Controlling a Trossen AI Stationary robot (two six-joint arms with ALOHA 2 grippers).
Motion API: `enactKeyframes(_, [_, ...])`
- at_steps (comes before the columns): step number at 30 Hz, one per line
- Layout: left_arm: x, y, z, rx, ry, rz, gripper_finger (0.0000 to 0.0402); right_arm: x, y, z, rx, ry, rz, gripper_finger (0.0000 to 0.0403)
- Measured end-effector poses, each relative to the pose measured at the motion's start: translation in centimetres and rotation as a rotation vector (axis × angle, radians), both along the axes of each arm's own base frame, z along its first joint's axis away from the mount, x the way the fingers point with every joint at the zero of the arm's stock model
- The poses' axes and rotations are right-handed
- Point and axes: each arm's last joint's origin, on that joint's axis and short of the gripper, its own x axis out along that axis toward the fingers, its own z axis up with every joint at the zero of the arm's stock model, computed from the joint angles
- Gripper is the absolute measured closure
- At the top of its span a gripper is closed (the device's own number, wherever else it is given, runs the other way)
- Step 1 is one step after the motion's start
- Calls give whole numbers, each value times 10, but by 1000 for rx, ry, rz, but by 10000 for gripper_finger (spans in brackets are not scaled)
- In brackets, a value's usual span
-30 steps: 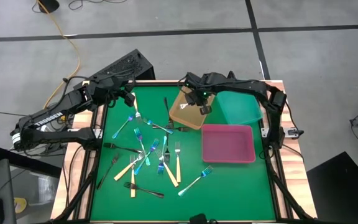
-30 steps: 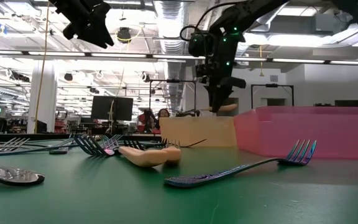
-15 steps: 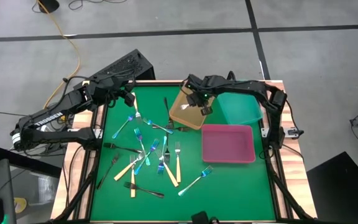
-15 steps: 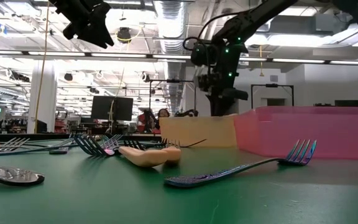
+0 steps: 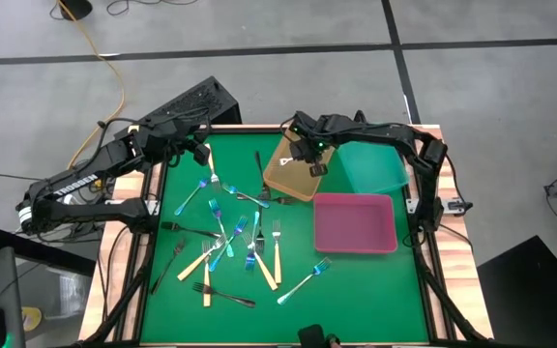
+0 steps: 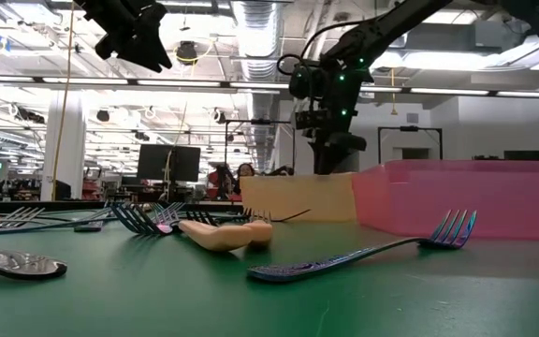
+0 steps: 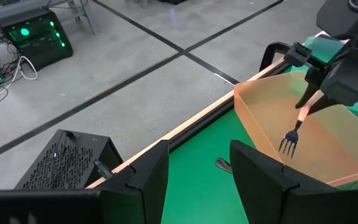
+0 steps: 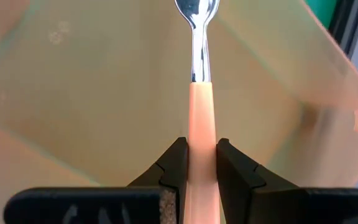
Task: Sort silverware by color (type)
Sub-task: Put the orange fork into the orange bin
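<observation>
Fork work on my right side: my right tool (image 5: 314,160) is clenched on a cream-handled fork (image 8: 199,118), pads pressed against both sides of the handle, silver tines pointing away from the tool and down into the orange tray (image 5: 280,174). From my left wrist camera I can see that fork (image 7: 298,124) hanging tines-down under the tool, inside the tray's walls and not resting on its floor. The teal tray (image 5: 370,166) sits just beside this tool on its far-right side, and the pink tray (image 5: 356,224) lies below the tool, nearer my end of the table (image 5: 356,280).

My left tool (image 5: 201,152) hangs released, fingers (image 7: 148,180) apart with nothing between them, high over the far-left edge of the table. The remaining silverware (image 5: 228,242) lies scattered on the green surface between the two tools and nearer to me: cream-handled, iridescent blue and black forks, several crossing one another. One iridescent fork (image 5: 305,281) lies apart from the pile, near the pink tray's front corner
</observation>
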Motion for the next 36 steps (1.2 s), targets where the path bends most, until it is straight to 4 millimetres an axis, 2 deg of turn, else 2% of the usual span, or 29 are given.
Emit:
enactKeyframes(6, [0, 0, 0, 0, 0, 0, 246, -5, -1, -14, -1, 11, -26, 314])
enactKeyframes(14, [0, 0, 0, 2, -2, 0, 246, -9, -7, -15, -3, 16, -62, 314])
enactKeyframes(22, [0, 0, 0, 1, -1, 0, 246, -4, -14, -28, 2, 13, -85, 314])
enactKeyframes(36, [0, 0, 0, 2, -1, -1, 246, -9, -14, -45, 35, 111, -110, 302])
